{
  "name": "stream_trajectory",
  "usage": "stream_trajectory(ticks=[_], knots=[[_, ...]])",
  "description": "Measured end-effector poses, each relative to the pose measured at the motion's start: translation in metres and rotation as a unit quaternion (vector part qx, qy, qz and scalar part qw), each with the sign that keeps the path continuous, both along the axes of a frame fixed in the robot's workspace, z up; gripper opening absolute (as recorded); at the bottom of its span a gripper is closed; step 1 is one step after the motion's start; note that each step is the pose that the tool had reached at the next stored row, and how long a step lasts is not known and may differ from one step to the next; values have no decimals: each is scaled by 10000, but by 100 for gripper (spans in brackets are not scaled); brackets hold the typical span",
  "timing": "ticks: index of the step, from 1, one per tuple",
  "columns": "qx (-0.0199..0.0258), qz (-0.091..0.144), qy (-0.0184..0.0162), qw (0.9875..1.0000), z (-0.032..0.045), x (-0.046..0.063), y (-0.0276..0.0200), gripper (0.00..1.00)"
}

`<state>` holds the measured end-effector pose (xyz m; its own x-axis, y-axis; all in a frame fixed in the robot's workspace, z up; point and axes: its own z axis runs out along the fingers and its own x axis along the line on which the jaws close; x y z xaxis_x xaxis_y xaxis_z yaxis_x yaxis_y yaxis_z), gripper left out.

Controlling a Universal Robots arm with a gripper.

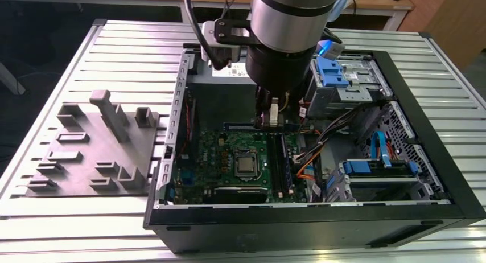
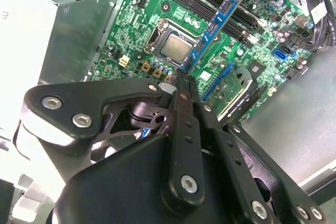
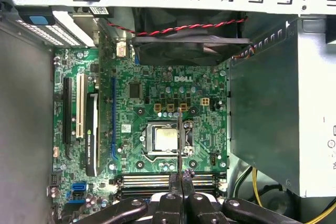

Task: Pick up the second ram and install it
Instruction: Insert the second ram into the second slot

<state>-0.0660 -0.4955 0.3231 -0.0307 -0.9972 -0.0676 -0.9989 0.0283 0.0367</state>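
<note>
Second ram (image 2: 212,29) is in the gripper (image 2: 182,83), not in the board. Claw is pinched right down around the middle of the stick, and the rest sticks out on both sides of the tips

Second wrist view shows its blue face and chips. First wrist view has the ram (image 3: 179,140) dead edge-on, crossing the CPU socket (image 3: 165,139). So the jaws clamp across the thickness, flat faces against them. Sensible for a thin card: my guess is it keeps the long edges free for a slot

Stick hangs above the motherboard (image 3: 157,85), no contact that I can see. It reads as running crosswise to the DIMM slots (image 3: 142,180), which lie just beside the claw tips in that view. My read: not lined up with a slot, nothing seated

Grey power supply box (image 3: 262,114) sits alongside, apart from the stick

Exterior view: arm reaches down into the open PC case (image 1: 456,183), well apart from the grey parts holder (image 1: 91,149) out on the slatted table (image 1: 61,64)
</note>
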Motion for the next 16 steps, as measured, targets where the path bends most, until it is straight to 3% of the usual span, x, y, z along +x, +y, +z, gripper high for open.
stream_trajectory(ticks=[4, 8, 16], knots=[[-1, -279, 0, 9996, -1, 0, 0, 8], [0, -573, 0, 9984, -3, 0, 0, 8], [-4, -1080, 0, 9941, -4, 0, 0, 8]])
